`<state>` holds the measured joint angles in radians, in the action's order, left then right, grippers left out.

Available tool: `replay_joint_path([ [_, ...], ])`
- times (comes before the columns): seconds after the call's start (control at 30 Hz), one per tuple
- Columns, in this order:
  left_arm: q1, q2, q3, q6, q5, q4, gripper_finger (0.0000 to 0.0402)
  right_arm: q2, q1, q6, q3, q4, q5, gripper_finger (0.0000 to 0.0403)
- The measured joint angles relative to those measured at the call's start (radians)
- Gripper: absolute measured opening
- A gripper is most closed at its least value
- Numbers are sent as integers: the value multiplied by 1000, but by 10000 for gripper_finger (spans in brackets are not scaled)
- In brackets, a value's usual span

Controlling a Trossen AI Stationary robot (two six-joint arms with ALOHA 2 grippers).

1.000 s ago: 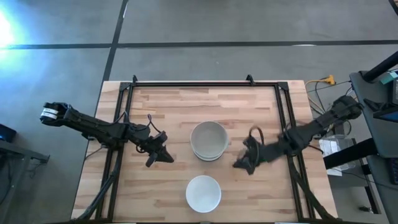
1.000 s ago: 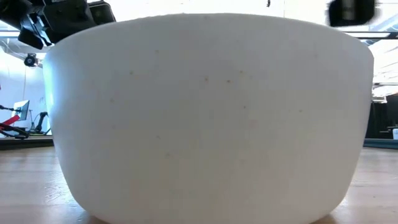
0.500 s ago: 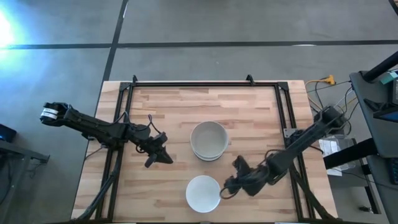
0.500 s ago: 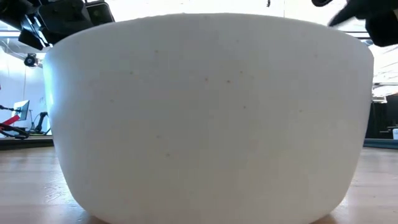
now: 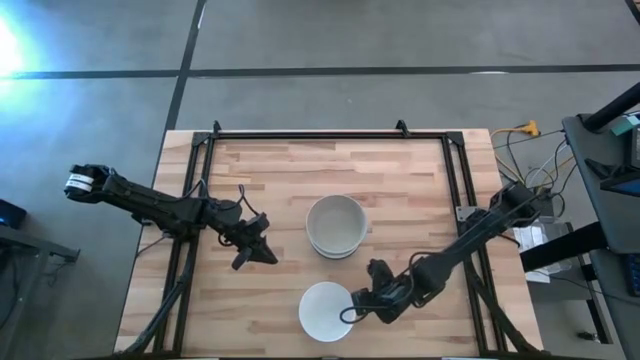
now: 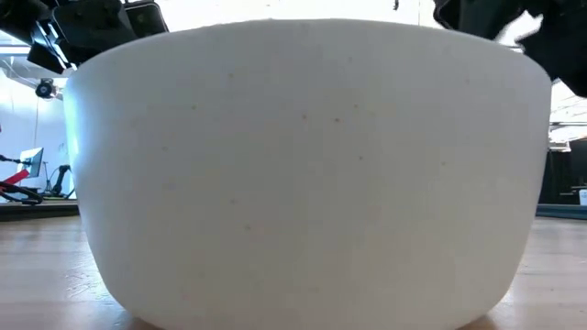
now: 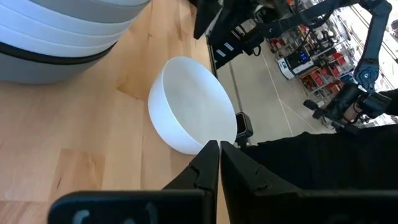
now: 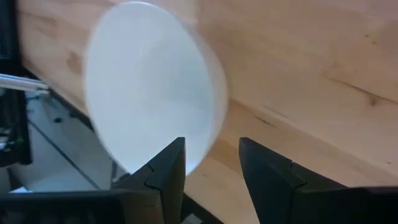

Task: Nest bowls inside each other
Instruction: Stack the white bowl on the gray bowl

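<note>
Bowl (image 5: 326,311) just beside right claw (image 5: 349,312), rim between fingers

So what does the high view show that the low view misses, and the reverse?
Only the high view shows the stack of bowls at mid-table, the waiting left gripper beside it, and the right gripper open at the single white bowl's rim. Only the low view shows the room behind. Both show that single white bowl.
</note>
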<state>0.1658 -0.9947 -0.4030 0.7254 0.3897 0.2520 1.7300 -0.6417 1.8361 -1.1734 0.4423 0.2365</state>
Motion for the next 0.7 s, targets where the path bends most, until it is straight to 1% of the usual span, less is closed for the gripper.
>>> replay_joint_path([
  [0.2, 0, 0, 0, 0, 20, 0, 0, 4, 21, 7, 12, -12, -16, 146],
  [0.7, 1, 0, 0, 0, 22, -1, 0, 8, 59, 3, 34, -27, -36, 146],
])
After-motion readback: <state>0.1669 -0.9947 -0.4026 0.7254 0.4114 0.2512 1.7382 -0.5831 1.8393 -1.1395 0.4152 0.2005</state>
